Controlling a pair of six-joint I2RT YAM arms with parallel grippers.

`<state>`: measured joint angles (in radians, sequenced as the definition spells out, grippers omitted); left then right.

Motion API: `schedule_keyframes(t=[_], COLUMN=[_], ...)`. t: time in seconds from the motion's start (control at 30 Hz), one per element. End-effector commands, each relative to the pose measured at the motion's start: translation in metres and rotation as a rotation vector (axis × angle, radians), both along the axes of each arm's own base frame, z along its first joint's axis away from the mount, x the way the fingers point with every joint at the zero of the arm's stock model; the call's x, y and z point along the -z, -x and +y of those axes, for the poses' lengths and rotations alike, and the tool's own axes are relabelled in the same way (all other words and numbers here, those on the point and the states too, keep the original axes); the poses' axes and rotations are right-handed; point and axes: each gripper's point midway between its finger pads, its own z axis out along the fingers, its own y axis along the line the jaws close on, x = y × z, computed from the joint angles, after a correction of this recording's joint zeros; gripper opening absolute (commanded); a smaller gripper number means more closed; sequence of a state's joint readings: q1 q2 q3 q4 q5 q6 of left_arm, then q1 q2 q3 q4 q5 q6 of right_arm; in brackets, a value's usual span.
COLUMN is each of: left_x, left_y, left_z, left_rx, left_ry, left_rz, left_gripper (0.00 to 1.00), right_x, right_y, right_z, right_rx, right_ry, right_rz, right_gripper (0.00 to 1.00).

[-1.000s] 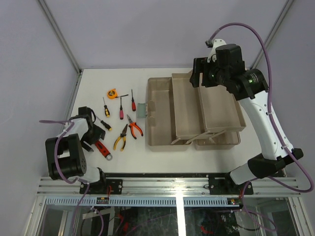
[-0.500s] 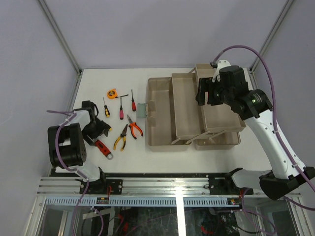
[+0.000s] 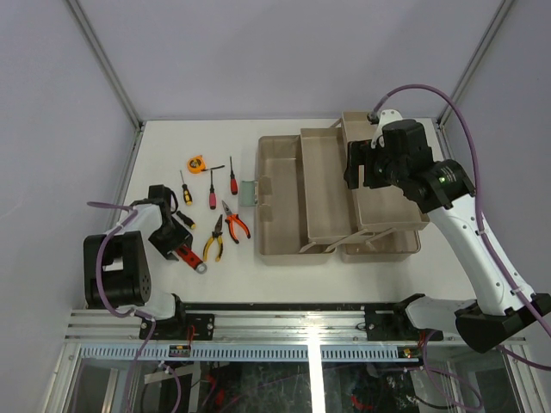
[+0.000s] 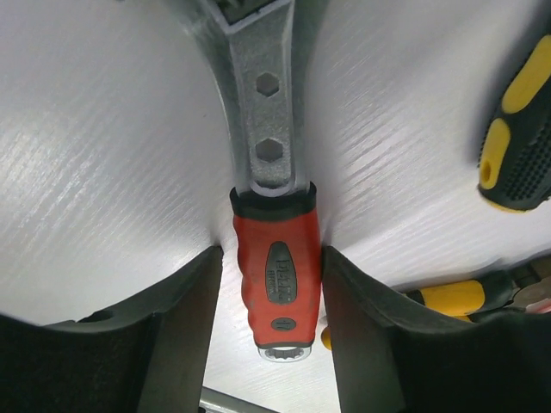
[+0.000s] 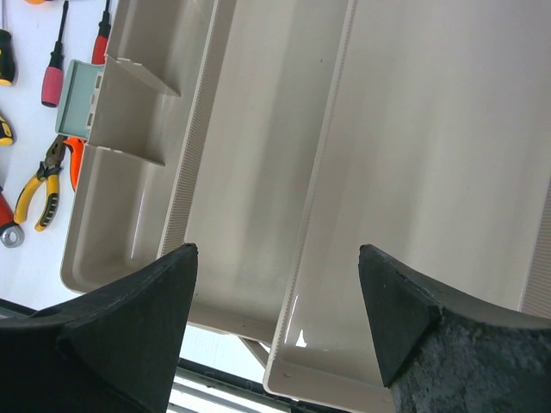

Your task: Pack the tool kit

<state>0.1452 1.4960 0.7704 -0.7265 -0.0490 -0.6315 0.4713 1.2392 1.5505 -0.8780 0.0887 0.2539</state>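
**Wrench grasp at hand, toolbox open and bare**

Early in the packing, by the look of it: pickup of a first tool. Down at the table with the left gripper, fingers drawn narrow and straddling the red handle of the wrench, one pad touching, the other just beside. Cannot tell whether truly clamped. Next, most likely: squeeze home, lift cleanly, carry rightward past the pliers without snagging, then release inside the box.

Hovers over the toolbox with the right gripper, spread wide, holding nothing.

Toolbox on the right half of the table, lid back, raised tray folded out across the middle. No tool visible in any compartment. All outside, left of the box: screwdrivers, orange tape measure, both pliers, and the wrench nearest the left arm.
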Motion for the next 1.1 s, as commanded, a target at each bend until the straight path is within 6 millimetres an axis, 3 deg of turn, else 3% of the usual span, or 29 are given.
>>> schedule_keyframes(t=[0.0, 0.27, 0.43, 0.57, 0.87, 1.07], left_x=[0.019, 0.021, 0.012, 0.006, 0.012, 0.021], left_y=[0.03, 0.027, 0.012, 0.001, -0.015, -0.013], left_z=[-0.001, 0.0, 0.002, 0.005, 0.033, 0.045], left_rx=[-0.02, -0.013, 0.002, 0.02, 0.074, 0.06], left_ry=[-0.013, -0.019, 0.001, 0.015, -0.029, -0.034], left_rz=[0.08, 0.073, 0.055, 0.059, 0.11, 0.119], left_gripper=[0.49, 0.42, 0.65, 0.71, 0.71, 0.61], right_x=[-0.025, -0.025, -0.022, -0.015, -0.009, -0.011], right_y=[-0.008, -0.007, -0.002, 0.002, 0.009, 0.012], right_z=[0.004, 0.005, 0.001, -0.001, -0.004, -0.008], right_rx=[-0.008, 0.002, 0.017, 0.023, 0.03, 0.031], right_ry=[-0.017, -0.039, -0.041, -0.048, -0.057, -0.046], right_rz=[-0.077, -0.073, -0.073, -0.066, -0.071, -0.079], right_gripper=[0.83, 0.82, 0.83, 0.83, 0.83, 0.83])
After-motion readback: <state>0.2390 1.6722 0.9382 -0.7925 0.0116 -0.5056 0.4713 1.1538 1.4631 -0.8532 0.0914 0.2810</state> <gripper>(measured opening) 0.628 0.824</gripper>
